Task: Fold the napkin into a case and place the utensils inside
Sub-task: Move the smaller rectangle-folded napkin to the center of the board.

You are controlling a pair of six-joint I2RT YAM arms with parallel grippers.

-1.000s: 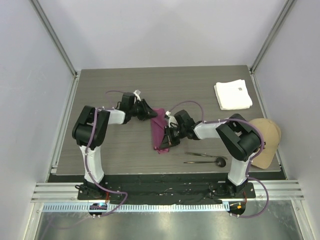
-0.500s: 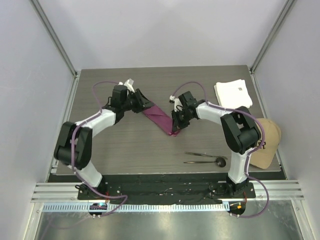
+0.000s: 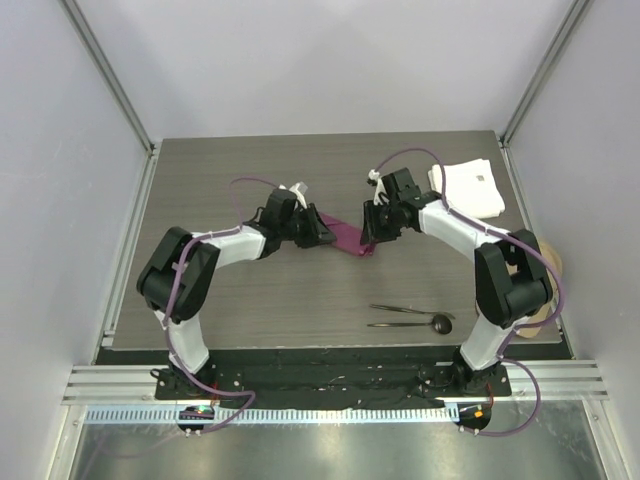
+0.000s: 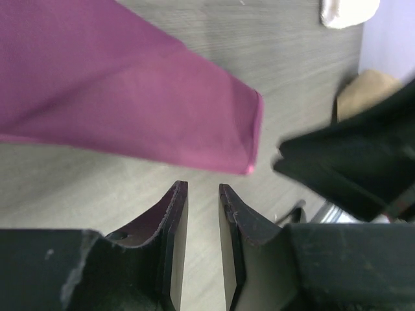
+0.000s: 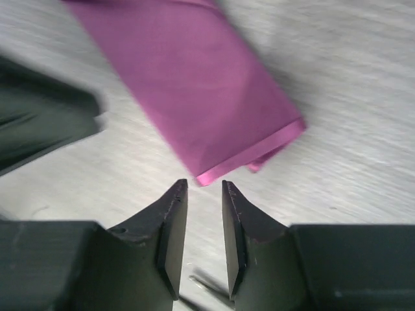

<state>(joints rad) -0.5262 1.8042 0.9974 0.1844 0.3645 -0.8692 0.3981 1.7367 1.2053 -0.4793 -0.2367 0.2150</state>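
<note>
The napkin (image 3: 345,238) is lying on the counter (image 3: 250,300) as a long narrow folded strip between the two hands, so the folding is looking largely done. Whether it is opening as a pouch I cannot tell. The utensils (image 3: 410,317) are lying side by side nearer the arm bases, well apart from the napkin, so putting them inside is what is left.

The left hand (image 4: 202,188) is reaching in low from the left, its fingers a narrow gap apart and gripping nothing, with the tips just short of the napkin's edge. The right hand (image 5: 204,184) is mirroring it from the right, fingers likewise slightly apart and empty, pointing at the napkin's folded end without touching it.
</note>
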